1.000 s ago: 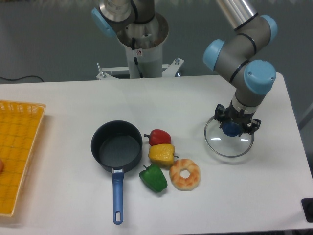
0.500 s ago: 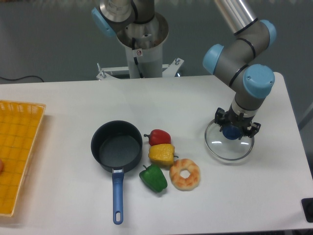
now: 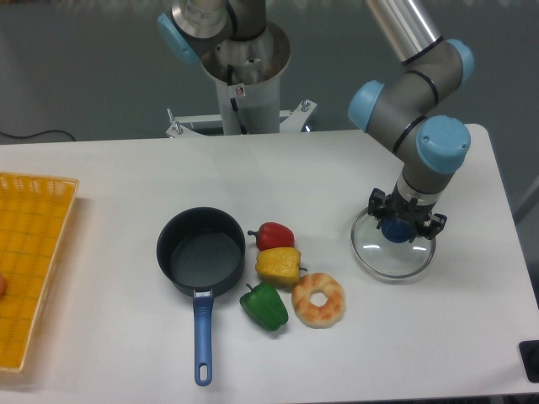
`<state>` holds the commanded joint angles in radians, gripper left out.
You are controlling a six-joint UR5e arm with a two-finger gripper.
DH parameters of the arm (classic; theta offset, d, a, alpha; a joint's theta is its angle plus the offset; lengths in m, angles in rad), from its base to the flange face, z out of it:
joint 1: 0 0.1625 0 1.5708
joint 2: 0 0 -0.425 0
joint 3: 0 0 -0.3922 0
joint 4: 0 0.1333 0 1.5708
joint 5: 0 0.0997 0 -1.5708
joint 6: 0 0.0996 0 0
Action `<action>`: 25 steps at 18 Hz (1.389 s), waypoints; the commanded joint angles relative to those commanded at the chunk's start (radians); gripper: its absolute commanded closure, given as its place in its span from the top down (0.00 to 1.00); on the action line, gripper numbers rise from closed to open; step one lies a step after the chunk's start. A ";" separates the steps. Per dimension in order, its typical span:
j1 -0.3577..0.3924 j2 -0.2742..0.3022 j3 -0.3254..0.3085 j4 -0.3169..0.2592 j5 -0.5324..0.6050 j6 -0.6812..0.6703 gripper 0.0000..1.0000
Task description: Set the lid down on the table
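Lid handling comes last in this left-to-right pass. At the far left sits a yellow mesh tray [image 3: 34, 252]; right of it an empty dark saucepan [image 3: 200, 252], then a red pepper [image 3: 274, 235], yellow pepper [image 3: 279, 265], green pepper [image 3: 266, 305] and a doughnut [image 3: 318, 299]. The lid [image 3: 393, 253] lies toward the right of the white desk [image 3: 118, 168], seemingly flat on it or nearly so. It is clear glass with a thin metal rim and a dark blue knob. I judge it rigid, breakable, smooth and fairly heavy, so the knob is the place to hold. The tool [image 3: 397, 227] straddles that knob; whether it is clamped or released I cannot tell.
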<state>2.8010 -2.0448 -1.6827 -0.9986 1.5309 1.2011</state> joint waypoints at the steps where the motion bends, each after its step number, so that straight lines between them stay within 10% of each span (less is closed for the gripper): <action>1: -0.002 0.000 -0.003 0.000 0.000 0.000 0.57; 25: -0.006 0.000 -0.015 -0.006 0.005 0.002 0.61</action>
<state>2.7949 -2.0448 -1.6981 -1.0048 1.5355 1.2026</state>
